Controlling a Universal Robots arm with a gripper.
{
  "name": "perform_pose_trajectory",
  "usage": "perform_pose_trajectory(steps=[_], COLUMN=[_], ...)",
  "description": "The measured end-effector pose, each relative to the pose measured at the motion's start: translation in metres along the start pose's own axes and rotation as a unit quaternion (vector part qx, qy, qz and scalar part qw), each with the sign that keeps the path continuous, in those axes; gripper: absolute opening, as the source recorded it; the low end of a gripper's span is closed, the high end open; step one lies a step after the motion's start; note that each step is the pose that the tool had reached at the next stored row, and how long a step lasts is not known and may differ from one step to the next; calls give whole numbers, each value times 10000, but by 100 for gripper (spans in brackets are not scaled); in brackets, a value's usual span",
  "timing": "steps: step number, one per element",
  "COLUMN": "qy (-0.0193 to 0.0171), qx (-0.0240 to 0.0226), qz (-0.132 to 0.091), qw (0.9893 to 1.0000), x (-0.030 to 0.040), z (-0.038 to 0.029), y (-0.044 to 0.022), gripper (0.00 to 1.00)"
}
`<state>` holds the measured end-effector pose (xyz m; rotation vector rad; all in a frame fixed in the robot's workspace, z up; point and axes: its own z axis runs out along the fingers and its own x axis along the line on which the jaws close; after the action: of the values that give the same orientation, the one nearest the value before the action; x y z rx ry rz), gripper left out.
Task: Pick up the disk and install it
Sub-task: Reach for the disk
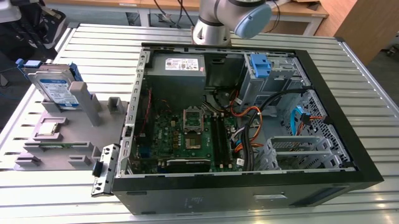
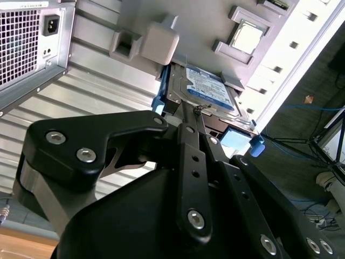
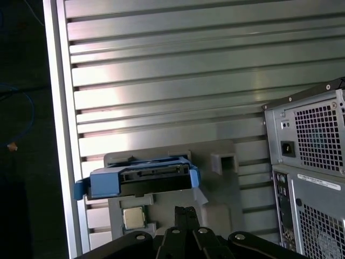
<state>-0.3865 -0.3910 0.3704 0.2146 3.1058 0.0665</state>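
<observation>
The disk [image 3: 143,181] is standing on edge in the grey holder [image 3: 215,194] on the tabletop [image 3: 161,81], ahead of the hand [image 2: 195,116] and apart from it. The open computer case [image 1: 249,186] is lying off to the hand's side. The fingers are resting together, gripping nothing. A good pickup, I judge, is calling for parting them first, squaring them across the blue frame, then lifting straight from the slot. The arm [image 1: 212,28] is hanging beyond the case's rim, its wrist aiming toward the holder.
</observation>
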Motion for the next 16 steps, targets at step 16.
perform_pose_trajectory(steps=[16], qy=[1], qx=[1], qz=[6], qw=[10000], x=[94], z=[29], y=[13], gripper=[11])
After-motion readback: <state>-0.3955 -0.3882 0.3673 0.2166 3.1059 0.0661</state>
